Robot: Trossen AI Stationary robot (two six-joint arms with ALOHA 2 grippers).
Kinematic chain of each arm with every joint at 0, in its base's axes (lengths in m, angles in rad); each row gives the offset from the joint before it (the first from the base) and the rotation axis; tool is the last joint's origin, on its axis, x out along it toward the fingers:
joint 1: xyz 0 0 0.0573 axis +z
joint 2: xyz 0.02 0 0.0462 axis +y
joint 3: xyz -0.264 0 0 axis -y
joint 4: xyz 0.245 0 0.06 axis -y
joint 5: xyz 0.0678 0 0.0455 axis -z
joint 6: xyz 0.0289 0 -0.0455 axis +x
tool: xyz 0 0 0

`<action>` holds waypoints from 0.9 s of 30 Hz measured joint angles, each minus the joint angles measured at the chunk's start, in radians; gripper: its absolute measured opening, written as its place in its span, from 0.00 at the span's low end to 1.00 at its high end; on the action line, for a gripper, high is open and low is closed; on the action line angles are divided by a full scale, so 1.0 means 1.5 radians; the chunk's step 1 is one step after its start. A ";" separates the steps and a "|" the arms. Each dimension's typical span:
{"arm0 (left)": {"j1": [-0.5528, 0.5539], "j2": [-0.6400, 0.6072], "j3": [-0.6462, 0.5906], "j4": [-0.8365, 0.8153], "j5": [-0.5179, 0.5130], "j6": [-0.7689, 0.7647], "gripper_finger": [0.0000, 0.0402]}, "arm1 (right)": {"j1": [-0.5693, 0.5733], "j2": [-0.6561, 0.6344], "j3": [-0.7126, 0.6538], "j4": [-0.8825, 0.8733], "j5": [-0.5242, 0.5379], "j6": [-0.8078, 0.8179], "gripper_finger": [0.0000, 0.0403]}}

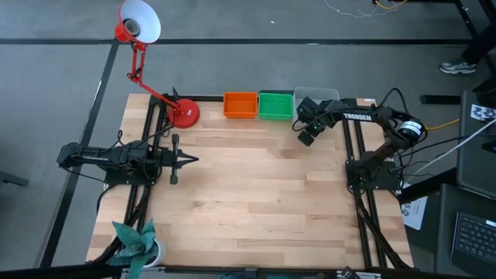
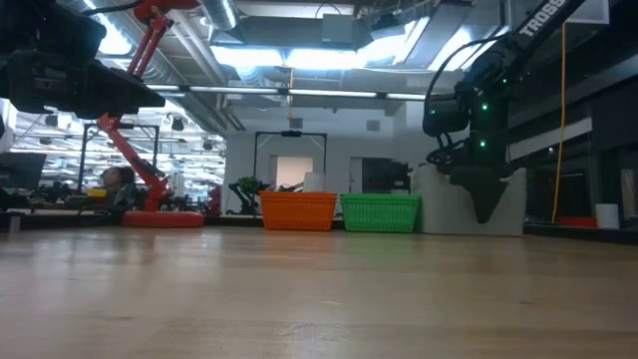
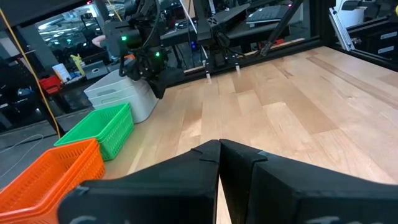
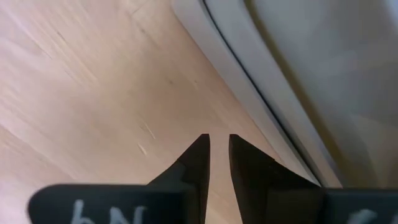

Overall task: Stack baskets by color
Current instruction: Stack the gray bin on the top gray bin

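- High view: an orange basket [image 1: 239, 105], a green basket [image 1: 275, 105] and a grey-white basket [image 1: 322, 95] are seen side by side in a row along the far edge of the wooden surface [image 1: 256, 194]. The right hand [image 1: 304, 133] is held just beside the grey-white basket, nothing grasped. The left hand [image 1: 186, 160] is parked at the left side, near the red lamp base [image 1: 184, 114].
- Low view: the right hand [image 2: 485, 207] is seen hanging in front of the grey-white basket [image 2: 449, 204].
- Left wrist view: the left hand [image 3: 219, 163] is shown with fingers pressed together, empty.
- Right wrist view: a narrow gap is shown between the right hand's fingers [image 4: 194, 163], with nothing in it; the grey-white basket's rim [image 4: 249, 81] lies just beyond.
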 joint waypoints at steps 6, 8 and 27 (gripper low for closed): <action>0.000 0.000 0.000 0.000 0.000 0.000 0.00 | -0.001 0.000 0.000 -0.001 0.002 0.018 0.15; 0.000 0.000 0.000 0.000 0.000 0.000 0.00 | -0.001 0.000 0.000 -0.004 -0.003 0.022 0.15; 0.000 0.000 0.000 0.000 0.000 0.000 0.00 | 0.043 -0.094 -0.001 -0.110 -0.034 0.096 0.15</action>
